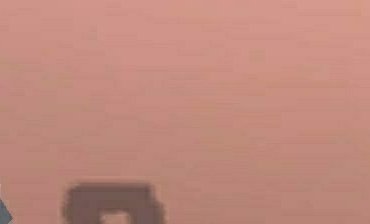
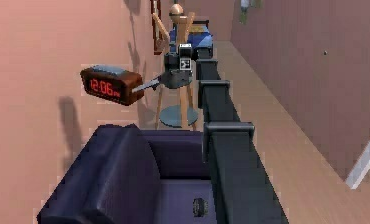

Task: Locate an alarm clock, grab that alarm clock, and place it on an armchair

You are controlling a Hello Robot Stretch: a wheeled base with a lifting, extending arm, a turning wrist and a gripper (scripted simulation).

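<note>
A dark blue armchair (image 2: 123,180) sits closest, backed against the pink wall (image 2: 33,60), with the arm (image 2: 228,140) running past its side. Just beyond the chair, the gripper (image 2: 148,87) holds the alarm clock (image 2: 108,84), a dark box with red digits, hanging in the air near the wall.

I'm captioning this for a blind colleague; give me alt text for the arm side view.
A dark alarm clock with red digits hangs at the far end of the gripper, against a pink wall. A dark blue armchair sits in the foreground, with the robot's dark arm beside it.
</note>
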